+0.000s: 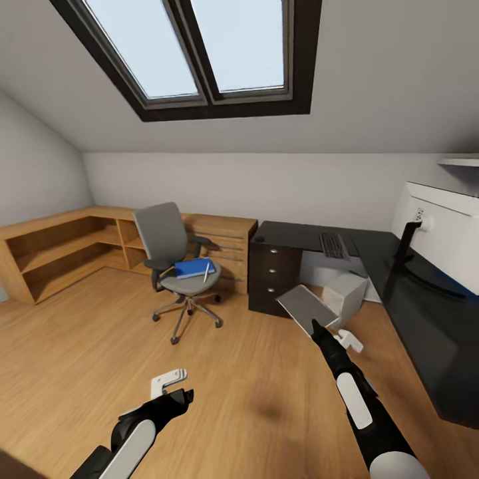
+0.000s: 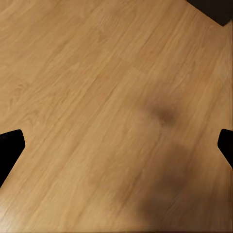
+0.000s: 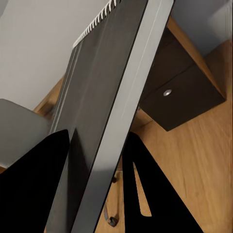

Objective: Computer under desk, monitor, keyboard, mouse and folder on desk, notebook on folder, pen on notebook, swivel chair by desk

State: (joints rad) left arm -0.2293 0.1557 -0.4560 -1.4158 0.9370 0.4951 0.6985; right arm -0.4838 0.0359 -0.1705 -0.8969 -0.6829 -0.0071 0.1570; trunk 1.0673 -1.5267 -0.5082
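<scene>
My right gripper (image 1: 319,327) is shut on the dark grey notebook (image 1: 306,307), held tilted above the floor in front of the desk's drawer unit (image 1: 273,276); up close the notebook (image 3: 111,97) sits between both fingers (image 3: 150,194). My left gripper (image 1: 176,394) hangs open over bare floor. The grey swivel chair (image 1: 166,239) stands left of the black desk (image 1: 296,234), with the blue folder (image 1: 191,267) and white pen (image 1: 207,271) on its seat. On the desk are the keyboard (image 1: 332,245) and monitor (image 1: 442,233). The computer (image 1: 346,296) stands under the desk.
A low wooden shelf unit (image 1: 60,249) runs along the left and back walls behind the chair. Wooden floor (image 2: 97,97) spreads wide between me and the chair. The desk's long right wing (image 1: 426,332) reaches toward me. A skylight sits in the sloped ceiling.
</scene>
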